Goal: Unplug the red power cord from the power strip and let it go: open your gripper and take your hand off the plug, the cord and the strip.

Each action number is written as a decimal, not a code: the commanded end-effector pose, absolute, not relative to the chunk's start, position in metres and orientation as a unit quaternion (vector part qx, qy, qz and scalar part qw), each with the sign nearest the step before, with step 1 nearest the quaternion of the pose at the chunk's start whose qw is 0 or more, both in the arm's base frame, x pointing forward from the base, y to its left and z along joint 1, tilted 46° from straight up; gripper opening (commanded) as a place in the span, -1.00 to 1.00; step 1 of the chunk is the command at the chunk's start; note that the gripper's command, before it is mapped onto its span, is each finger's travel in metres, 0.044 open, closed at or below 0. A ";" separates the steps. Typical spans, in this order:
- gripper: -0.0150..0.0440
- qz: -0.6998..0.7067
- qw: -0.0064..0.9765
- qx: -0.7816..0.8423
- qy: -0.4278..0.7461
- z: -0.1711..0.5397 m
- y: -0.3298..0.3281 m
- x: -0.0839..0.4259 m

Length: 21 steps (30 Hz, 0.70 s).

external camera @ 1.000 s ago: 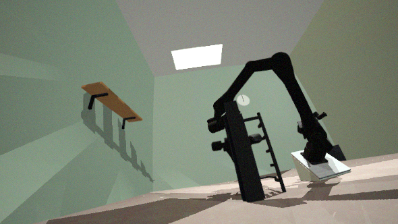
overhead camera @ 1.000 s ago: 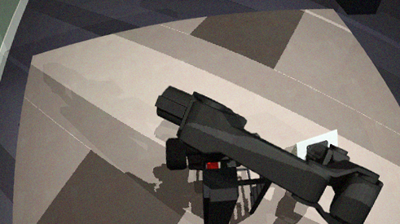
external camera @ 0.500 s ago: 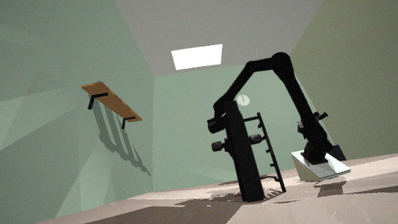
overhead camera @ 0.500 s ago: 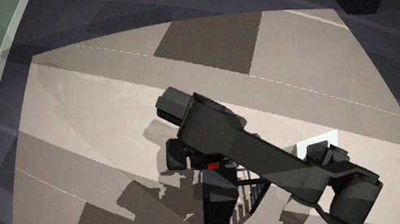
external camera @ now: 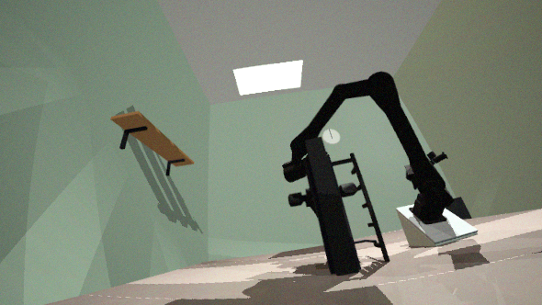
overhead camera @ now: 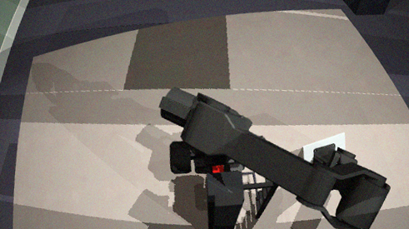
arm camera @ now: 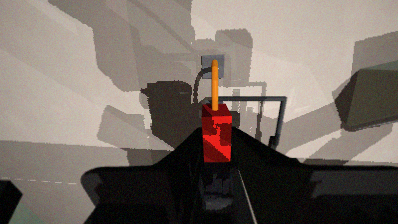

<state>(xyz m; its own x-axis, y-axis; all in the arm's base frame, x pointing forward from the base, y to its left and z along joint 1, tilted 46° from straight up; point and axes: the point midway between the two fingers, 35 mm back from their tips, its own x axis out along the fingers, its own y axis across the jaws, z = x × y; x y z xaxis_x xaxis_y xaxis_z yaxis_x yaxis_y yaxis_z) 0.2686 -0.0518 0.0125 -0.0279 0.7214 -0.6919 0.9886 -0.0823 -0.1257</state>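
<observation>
End effector (arm camera: 217,165): closed on the red plug (arm camera: 216,133), which sits squeezed between the two dark fingers; in the wrist view the fingers flank its lower half on both sides.

Red plug: a blocky, flat-faced box, matte red, standing upright out of the finger gap; in the top view only a small red patch (overhead camera: 217,169) shows under the wrist.

Cord (arm camera: 215,85): a thin orange-looking rod rising straight out of the plug's far end, away from the end effector; whether it bends further on cannot be told.

Power strip (external camera: 332,207): the tall, dark, slab-shaped block, slightly tilted, directly below the end effector; smooth, hard-looking, square edges. The seat between plug and strip is hidden by the fingers, so I cannot tell if the plug is in or out of its socket.

Rack (external camera: 367,202): thin ladder-like black frame just beside the strip, on the side toward the arm's base.

Table (overhead camera: 298,61): pale beige, matte, crossed by hard-edged shadows.

Done so far: the grasp on the plug looks secured.

Left to do: by my judgement, pull the plug along its own axis away from the strip, then spread the fingers and back off from plug, cord and strip.

Risk: the tilted strip may lift or tip with the pull.
</observation>
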 end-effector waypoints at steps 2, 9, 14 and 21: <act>-0.49 -0.324 0.215 0.662 0.641 0.001 -0.065 0.267; -0.49 -0.324 0.215 0.662 0.640 -0.007 -0.074 0.266; -0.49 -0.325 0.215 0.662 0.640 -0.012 -0.080 0.265; -0.31 -0.324 0.213 0.663 0.641 -0.013 -0.082 0.264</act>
<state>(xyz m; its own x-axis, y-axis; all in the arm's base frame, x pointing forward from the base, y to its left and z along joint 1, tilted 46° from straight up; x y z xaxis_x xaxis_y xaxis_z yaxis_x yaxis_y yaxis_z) 0.2623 -0.0820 -0.0127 -0.0250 0.7113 -0.7024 0.9858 -0.0992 -0.1355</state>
